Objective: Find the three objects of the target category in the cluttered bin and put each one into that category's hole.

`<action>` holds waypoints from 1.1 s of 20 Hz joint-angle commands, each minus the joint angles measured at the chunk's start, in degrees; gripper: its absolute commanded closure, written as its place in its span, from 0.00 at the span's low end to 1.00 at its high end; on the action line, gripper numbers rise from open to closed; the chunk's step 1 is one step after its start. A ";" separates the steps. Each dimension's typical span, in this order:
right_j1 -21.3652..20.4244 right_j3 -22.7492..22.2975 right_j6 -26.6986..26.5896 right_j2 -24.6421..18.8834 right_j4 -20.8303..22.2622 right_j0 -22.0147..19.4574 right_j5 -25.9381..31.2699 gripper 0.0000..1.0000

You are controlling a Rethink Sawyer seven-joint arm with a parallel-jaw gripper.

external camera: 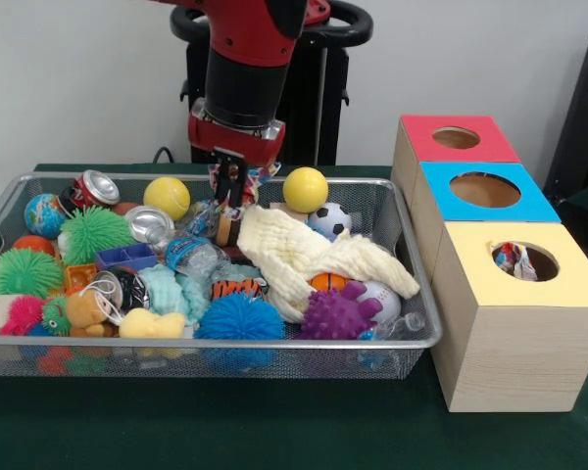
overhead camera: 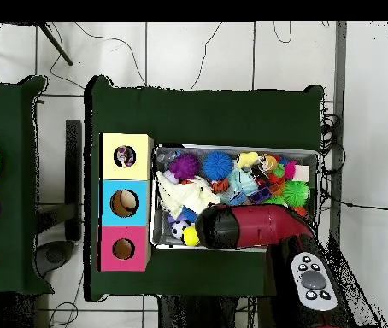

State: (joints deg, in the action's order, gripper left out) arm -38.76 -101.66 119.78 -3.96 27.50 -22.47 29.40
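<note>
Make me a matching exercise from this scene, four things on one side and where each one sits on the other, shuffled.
Things:
1. cream folded cloth
2. purple spiky rubber ball
3. crumpled colourful wrapper
4. yellow smooth ball

Places:
A. inside the hole of the yellow-topped wooden box
B. at the far edge of the wire mesh bin, right of the gripper
C. draped across the bin's middle
D. near the bin's front right corner

Pairs: 1-C, 2-D, 3-A, 4-B

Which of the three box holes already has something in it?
The yellow-topped box's hole, nearest the camera in the front view: a crumpled item shows inside. The blue and red holes look empty.
</note>
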 commanded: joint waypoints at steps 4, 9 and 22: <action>-2.15 0.60 -6.38 -7.17 -3.35 -2.11 9.74 1.00; -2.06 2.27 -5.71 -7.36 -4.59 -1.66 11.92 1.00; -3.53 2.58 -2.47 -7.96 -11.02 -1.20 17.41 1.00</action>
State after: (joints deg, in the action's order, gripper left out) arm -41.27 -101.26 119.78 -6.44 20.27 -22.66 39.17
